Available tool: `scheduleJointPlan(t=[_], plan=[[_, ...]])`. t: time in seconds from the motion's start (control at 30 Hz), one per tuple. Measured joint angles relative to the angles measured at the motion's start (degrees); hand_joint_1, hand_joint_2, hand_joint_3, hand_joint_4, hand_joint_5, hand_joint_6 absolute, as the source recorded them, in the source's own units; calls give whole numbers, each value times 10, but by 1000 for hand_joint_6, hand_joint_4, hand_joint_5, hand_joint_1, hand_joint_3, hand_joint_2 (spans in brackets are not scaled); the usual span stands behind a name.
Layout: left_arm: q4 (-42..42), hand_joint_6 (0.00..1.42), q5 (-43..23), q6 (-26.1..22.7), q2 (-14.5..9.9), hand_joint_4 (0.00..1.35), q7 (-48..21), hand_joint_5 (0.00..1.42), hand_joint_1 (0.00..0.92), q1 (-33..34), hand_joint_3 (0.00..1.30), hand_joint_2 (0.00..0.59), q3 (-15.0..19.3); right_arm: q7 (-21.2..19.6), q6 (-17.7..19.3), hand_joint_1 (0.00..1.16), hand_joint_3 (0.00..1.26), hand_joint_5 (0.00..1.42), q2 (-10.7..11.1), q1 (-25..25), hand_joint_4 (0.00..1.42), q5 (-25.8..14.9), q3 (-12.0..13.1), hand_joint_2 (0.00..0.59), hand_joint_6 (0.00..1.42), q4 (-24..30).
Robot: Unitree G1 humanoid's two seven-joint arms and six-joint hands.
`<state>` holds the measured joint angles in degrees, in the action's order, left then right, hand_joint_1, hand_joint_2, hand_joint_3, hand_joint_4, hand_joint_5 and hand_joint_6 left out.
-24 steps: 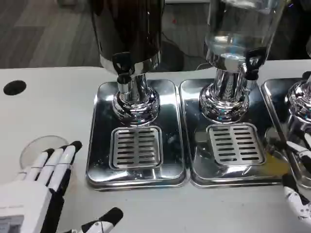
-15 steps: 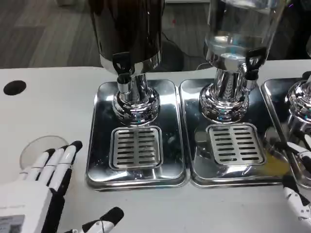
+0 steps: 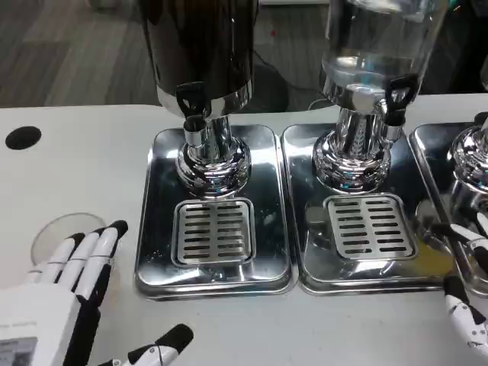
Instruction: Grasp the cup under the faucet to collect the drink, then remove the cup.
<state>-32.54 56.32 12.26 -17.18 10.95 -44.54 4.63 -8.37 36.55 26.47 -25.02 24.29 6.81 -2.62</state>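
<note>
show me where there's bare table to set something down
Bare white table lies between the black hole and the left tray. A front strip runs below both trays. It is crowded near the clear cup, beside the left robot hand.

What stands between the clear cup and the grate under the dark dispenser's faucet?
Nothing visible but the tray's low rim. The clear cup stands left of the tray, by the left hand; the grate is bare.
</note>
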Motion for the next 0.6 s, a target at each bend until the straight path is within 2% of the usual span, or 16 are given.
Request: scheduleJointPlan(t=[0.43,0.6], plan=[[5,221,-19,0,0,0,0,80,0,5,80,83,8,0,-2,522,213,2,-19,-2,43,0,-1,504,0,16],[6,245,-42,-1,2,0,0,109,0,12,84,53,18,0,-3,520,214,2,-24,-9,44,0,-1,502,0,28]])
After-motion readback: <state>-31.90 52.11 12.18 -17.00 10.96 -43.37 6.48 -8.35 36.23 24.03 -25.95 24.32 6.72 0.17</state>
